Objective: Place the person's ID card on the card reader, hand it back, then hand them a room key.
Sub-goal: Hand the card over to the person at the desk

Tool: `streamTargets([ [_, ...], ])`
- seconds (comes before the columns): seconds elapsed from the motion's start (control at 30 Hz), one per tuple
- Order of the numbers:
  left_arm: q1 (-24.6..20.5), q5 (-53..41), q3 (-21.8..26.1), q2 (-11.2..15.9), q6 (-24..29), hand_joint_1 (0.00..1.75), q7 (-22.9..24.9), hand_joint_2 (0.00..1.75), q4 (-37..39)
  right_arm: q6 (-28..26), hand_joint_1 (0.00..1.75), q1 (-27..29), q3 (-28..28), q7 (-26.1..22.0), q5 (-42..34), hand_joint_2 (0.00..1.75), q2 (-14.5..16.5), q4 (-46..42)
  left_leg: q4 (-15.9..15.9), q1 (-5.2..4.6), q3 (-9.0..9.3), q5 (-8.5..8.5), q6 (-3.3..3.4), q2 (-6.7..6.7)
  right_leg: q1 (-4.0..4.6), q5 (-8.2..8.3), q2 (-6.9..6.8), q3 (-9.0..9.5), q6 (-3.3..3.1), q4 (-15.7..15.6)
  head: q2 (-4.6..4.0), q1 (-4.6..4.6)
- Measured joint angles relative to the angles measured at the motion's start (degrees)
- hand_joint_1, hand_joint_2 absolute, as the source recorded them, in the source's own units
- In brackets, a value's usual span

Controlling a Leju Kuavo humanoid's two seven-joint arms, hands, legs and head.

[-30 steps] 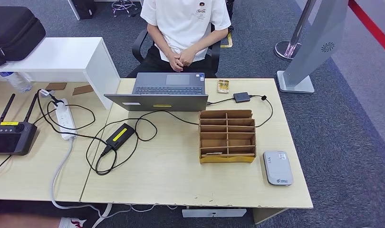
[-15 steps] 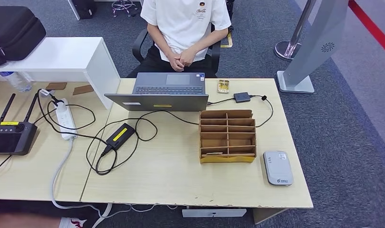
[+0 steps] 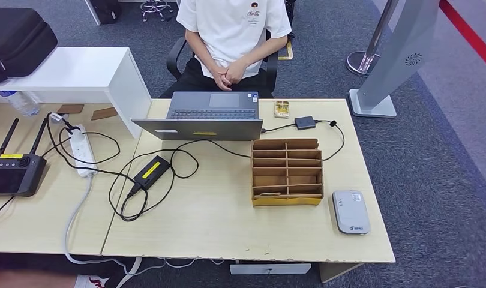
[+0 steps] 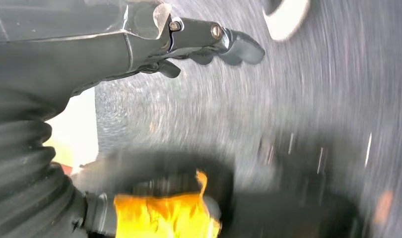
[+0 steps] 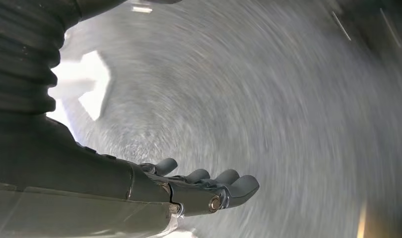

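Left to right on the counter [image 3: 228, 234]: remote controller [image 3: 12, 171], power strip [image 3: 81, 150], laptop [image 3: 207, 114], cardboard key organizer [image 3: 287, 172], card reader [image 3: 350, 211]. Person [image 3: 234, 36] sits behind the laptop, hands clasped; no ID card visible. Left hand [image 4: 189, 39] and right hand [image 5: 189, 186] hang over blurred floor, fingers [image 5: 238, 184] loosely extended, holding nothing. Reader lies up and ahead of the right fingers, so the right hand looks nearer; its long axis runs away from the robot. Wrist views show the hands; head view shows the counter.

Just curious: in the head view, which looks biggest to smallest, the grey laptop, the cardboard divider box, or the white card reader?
1. Grey laptop
2. Cardboard divider box
3. White card reader
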Motion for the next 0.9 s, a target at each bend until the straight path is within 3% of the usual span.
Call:
streamTargets([
  [0.07,0.55,3.47,1.52,1.22,5.72,0.00,-2.42,0.00,1.76,-12.59,0.00,1.21,-3.87,-0.16,-0.74,1.75,0.15,-2.65,-0.01,0.05,0.02,-0.02,-0.04,0.02,0.05,-0.04,0.02,0.02,-0.06,0.00,0.00,0.02],
  [0.13,1.91,5.82,3.43,4.15,7.09,0.00,-4.96,0.00,3.51,-17.72,0.00,3.21,-9.27,-0.55,2.23,1.75,0.77,-7.48,-0.02,0.17,0.04,-0.09,-0.16,0.03,0.15,-0.10,0.06,0.03,-0.16,0.01,0.00,0.02],
  [0.27,6.90,7.13,11.69,10.38,7.17,0.00,-12.10,0.00,5.72,-17.79,0.00,6.45,-23.27,-4.48,11.40,1.75,4.15,-17.53,-0.02,0.41,0.11,-0.29,-0.46,0.17,0.34,-0.26,0.25,0.02,-0.42,0.02,0.00,-0.01],
  [0.37,10.36,7.18,18.28,13.33,7.17,0.00,-15.96,0.00,6.57,-17.75,0.00,7.00,-32.56,-7.30,15.65,1.75,6.58,-21.95,-0.05,0.44,0.17,-0.36,-0.58,0.19,0.37,-0.39,0.28,0.02,-0.58,0.05,0.00,-0.02],
  [0.57,13.98,7.01,25.91,15.57,7.17,0.00,-17.78,0.00,7.11,-17.72,0.00,7.00,-43.28,-9.19,19.05,1.75,8.99,-26.03,-0.07,0.44,0.15,-0.41,-0.63,0.18,0.39,-0.44,0.26,0.06,-0.65,0.04,0.00,0.01],
  [0.9,16.33,5.99,30.90,17.08,7.17,0.00,-18.99,0.00,7.34,-17.70,0.00,5.46,-51.95,-11.84,23.60,1.75,10.64,-27.28,-0.07,0.45,0.23,-0.41,-0.67,0.18,0.39,-0.43,0.26,0.08,-0.66,0.05,0.00,0.02],
])
